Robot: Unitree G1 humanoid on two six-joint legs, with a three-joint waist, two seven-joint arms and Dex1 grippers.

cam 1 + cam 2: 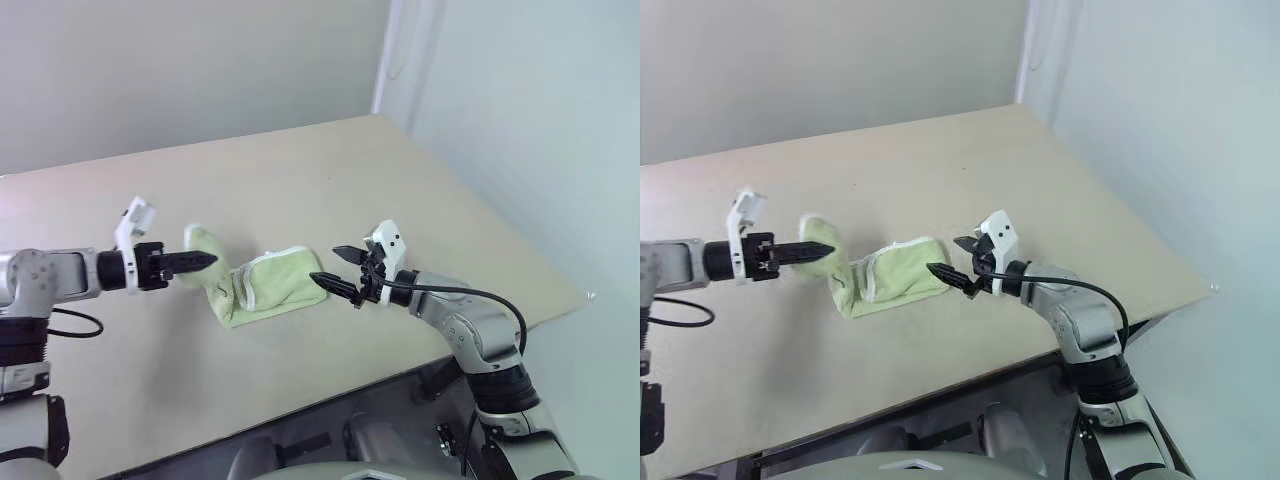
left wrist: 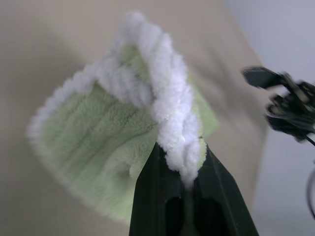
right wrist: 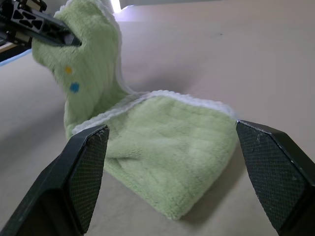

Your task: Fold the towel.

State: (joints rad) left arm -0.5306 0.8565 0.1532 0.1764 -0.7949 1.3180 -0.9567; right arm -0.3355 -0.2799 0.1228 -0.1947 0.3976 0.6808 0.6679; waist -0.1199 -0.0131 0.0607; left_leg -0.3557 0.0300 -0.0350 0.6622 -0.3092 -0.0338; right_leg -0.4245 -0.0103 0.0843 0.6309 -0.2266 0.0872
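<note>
On the table before you, the lime-green towel lies partly folded. Your left end effector pinches its white-edged corner, raised off the surface. Your right end effector hangs spread wide just beside the towel's other end.

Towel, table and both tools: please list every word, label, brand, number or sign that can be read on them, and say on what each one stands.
There is no readable text.
The towel: no words or label; only two small dots, one yellow, one blue, on the lifted part.
The left tool, shut on the towel's white edging: no marking.
The right tool, open: no marking.
The table: plain, no writing.
</note>
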